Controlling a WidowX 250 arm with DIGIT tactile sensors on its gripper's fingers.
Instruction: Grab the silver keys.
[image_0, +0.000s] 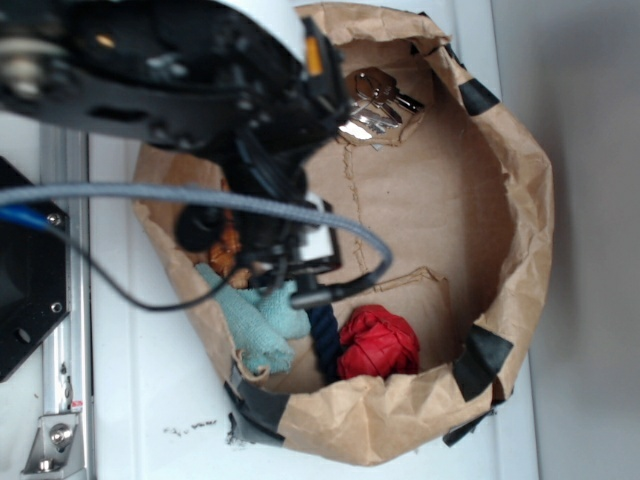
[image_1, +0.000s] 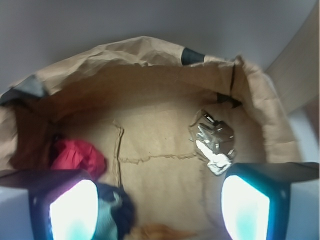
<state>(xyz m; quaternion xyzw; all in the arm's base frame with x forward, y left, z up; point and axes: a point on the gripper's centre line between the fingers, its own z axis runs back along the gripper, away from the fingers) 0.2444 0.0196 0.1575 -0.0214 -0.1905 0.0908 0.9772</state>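
The silver keys (image_0: 375, 108) are a shiny chrome bunch lying on the brown paper floor at the far side of the paper bag (image_0: 523, 200). In the wrist view the keys (image_1: 215, 142) sit just ahead of my right fingertip (image_1: 247, 205). My gripper (image_1: 160, 207) is open and empty, high above the bag floor, with bare paper between the fingers. In the exterior view the gripper (image_0: 315, 185) hangs under the black arm, beside the keys and apart from them.
A red ball (image_0: 378, 343) lies at the near wall and shows left in the wrist view (image_1: 80, 156). A teal cloth (image_0: 265, 320), a dark blue rope (image_0: 325, 345) and an orange object (image_0: 228, 250) lie under the arm. Black tape patches (image_0: 482, 360) mark the rim.
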